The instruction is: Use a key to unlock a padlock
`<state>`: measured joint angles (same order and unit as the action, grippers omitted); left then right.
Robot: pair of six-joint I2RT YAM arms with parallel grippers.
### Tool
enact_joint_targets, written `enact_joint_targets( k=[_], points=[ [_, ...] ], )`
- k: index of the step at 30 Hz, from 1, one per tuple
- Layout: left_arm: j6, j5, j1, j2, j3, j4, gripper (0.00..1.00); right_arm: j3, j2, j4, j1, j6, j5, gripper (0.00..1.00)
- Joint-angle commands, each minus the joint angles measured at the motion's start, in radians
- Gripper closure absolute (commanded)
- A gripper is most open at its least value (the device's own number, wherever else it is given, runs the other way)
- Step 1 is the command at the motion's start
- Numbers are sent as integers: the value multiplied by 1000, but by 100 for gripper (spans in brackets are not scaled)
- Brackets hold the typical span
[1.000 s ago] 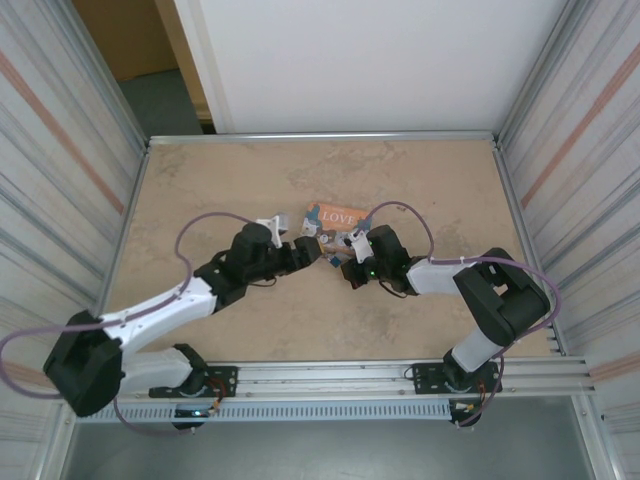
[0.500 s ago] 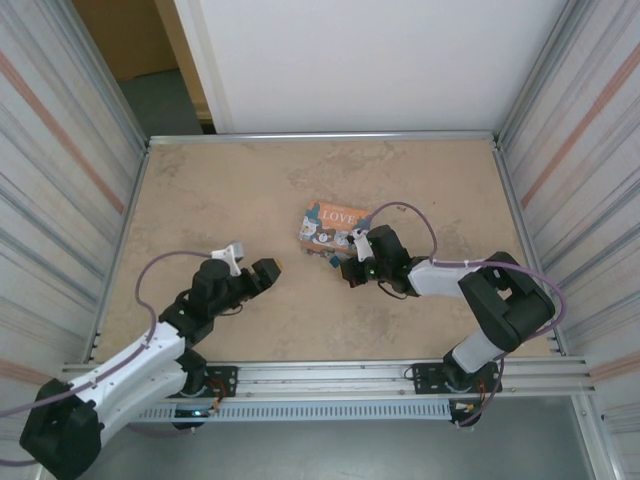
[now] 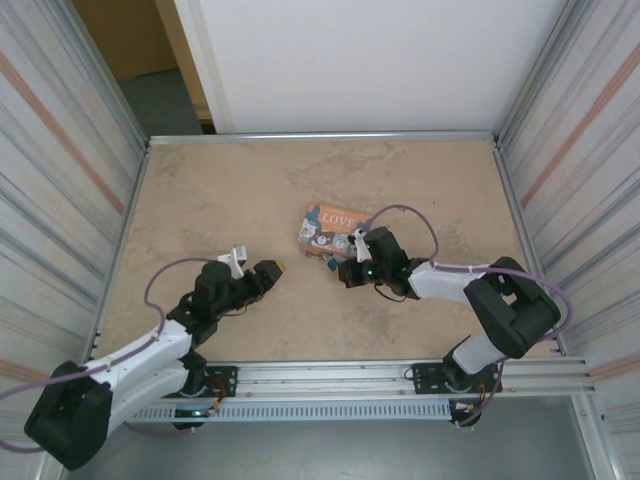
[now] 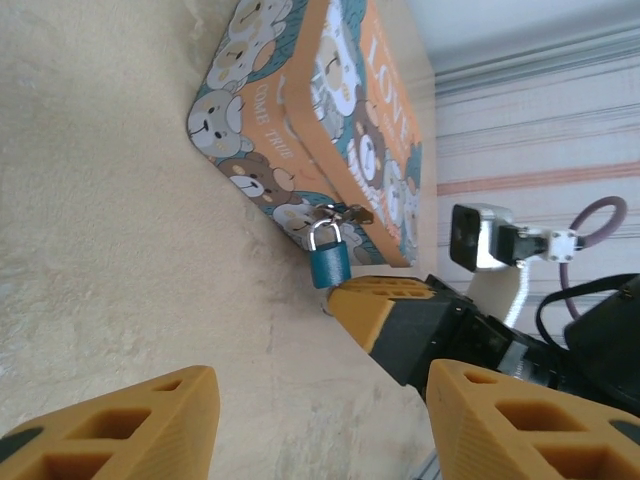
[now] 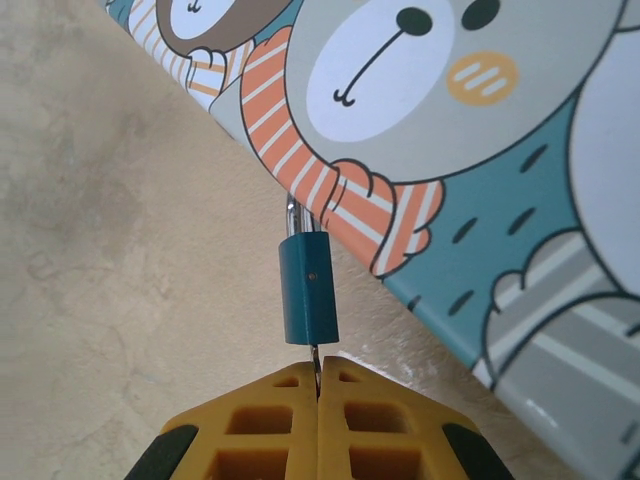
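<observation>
Only a dark sliver of the key (image 5: 315, 360) shows, pinched in the closed right claw (image 5: 317, 385) and touching the base of the blue padlock (image 5: 308, 290), whose shackle top is hidden at the edge of the tin (image 5: 450, 150). The left claw (image 4: 320, 395) gapes empty over the mottled beige bench (image 3: 220, 190), with ribbed metal walls (image 3: 60, 150) around. The tin lid reads "LOVE".

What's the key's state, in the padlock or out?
In, it seems: in the right wrist view a thin dark sliver of key runs from the shut right gripper into the base of the padlock.
</observation>
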<state>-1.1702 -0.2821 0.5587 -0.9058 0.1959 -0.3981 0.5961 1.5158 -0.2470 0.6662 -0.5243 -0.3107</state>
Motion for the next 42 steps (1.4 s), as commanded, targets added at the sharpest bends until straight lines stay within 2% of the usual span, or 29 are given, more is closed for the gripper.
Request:
enact_joint_targets(
  k=[1, 7, 18, 25, 31, 37, 42],
  points=[
    [-54, -45, 23, -85, 13, -156, 44, 5, -45, 18, 20, -77, -4, 100],
    [-92, -26, 88, -262, 61, -291, 45, 13, -44, 57, 29, -149, -5, 100],
    [-176, -17, 127, -512, 104, -511, 50, 21, -42, 54, 35, -246, -19, 100],
    [-208, -11, 136, -652, 104, -652, 52, 27, -39, 37, 36, -288, -36, 100],
    [-242, -21, 141, -811, 114, -853, 55, 35, -38, 40, 37, -303, -43, 100],
    [-270, -33, 150, -949, 147, -986, 59, 37, -42, 43, 37, -310, -47, 100],
    [-286, -36, 160, -1013, 185, -1019, 59, 45, -39, 48, 37, -312, -47, 100]
  ],
)
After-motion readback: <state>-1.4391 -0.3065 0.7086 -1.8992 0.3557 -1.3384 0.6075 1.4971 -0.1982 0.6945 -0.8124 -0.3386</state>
